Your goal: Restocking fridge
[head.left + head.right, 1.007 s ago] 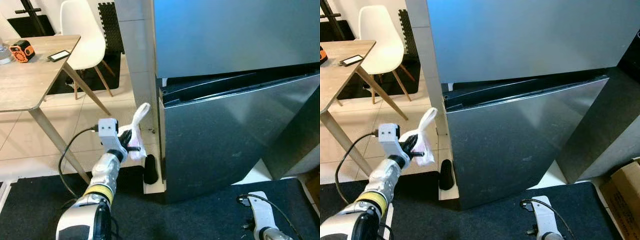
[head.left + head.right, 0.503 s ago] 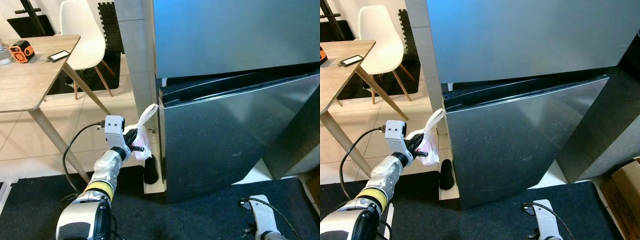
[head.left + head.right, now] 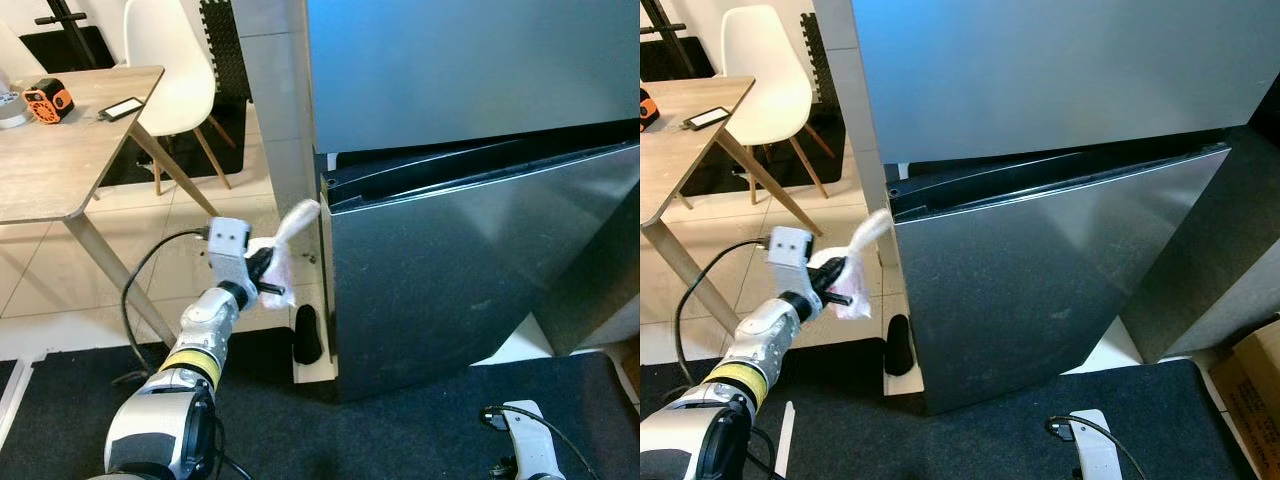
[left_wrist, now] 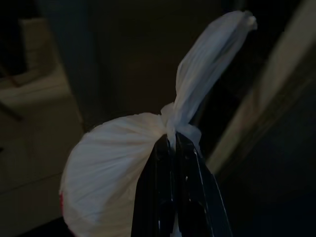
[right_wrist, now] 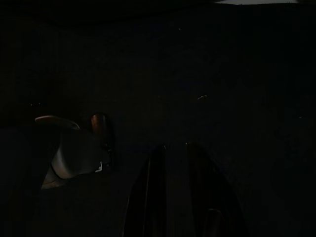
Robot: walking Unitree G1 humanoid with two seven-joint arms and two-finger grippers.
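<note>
Left gripper (image 4: 174,140) pinched tight on knot of white bag (image 4: 118,173), held just left of the fridge (image 3: 470,270) lower door's left edge; right gripper (image 5: 173,148) idle low, fingers slightly parted.

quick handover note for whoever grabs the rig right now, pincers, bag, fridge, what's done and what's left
Left pincer: shut on the knot of the white knotted plastic bag, held up beside the left edge of the grey steel fridge.
Right pincer: arm hangs low and idle, view very dark.
Fridge: lower door ajar, swung out slightly at its left side.
Done: bag picked up and brought to the fridge.
Left: open the door wider, put the bag inside, close it.
</note>
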